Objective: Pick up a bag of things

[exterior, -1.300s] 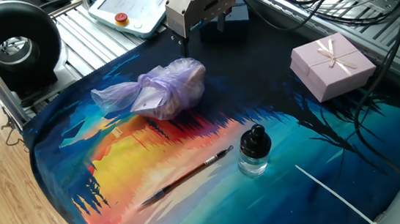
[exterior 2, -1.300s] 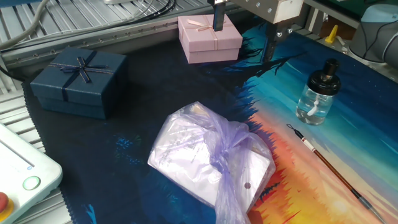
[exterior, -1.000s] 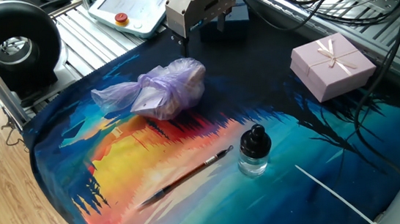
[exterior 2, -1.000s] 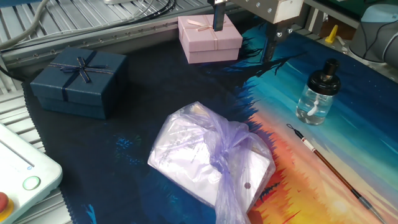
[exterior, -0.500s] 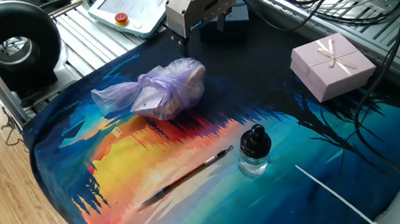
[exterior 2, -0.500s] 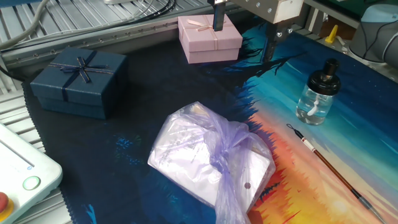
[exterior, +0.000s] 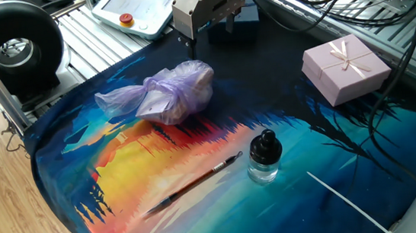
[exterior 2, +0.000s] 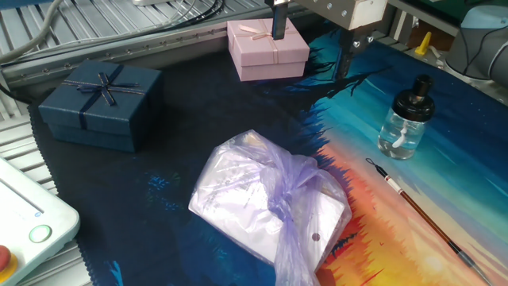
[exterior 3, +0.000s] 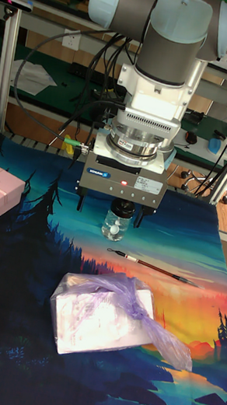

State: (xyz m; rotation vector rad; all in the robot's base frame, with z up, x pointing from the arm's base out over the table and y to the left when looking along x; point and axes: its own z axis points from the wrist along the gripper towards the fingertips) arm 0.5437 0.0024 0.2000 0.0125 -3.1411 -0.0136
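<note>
- Nothing of the pick-up is done yet: the bag of things [exterior: 166, 94] lies untouched on the surface [exterior: 143, 162], which is covered by a painted sunset cloth
- The pincer [exterior: 206, 37] hangs in the air at the top centre of one fixed view, above and behind the bag; its two fingers stand apart with nothing between them
- Left to do, as I judge it: bring the pincer over the bag, lower it, close on the plastic and lift
- The bag sits left of centre in one fixed view, where the dark part of the cloth meets the orange, well apart from the pink gift box [exterior: 345, 69] at the right and the small glass bottle [exterior: 263, 158] lower down
- Its long axis runs roughly left to right in that view: the lumpy, filled body is at the right end and the loose wrinkly tail points left
- In the tall fixed view the tail trails toward the lower right, and the knot sits between body and tail
</note>
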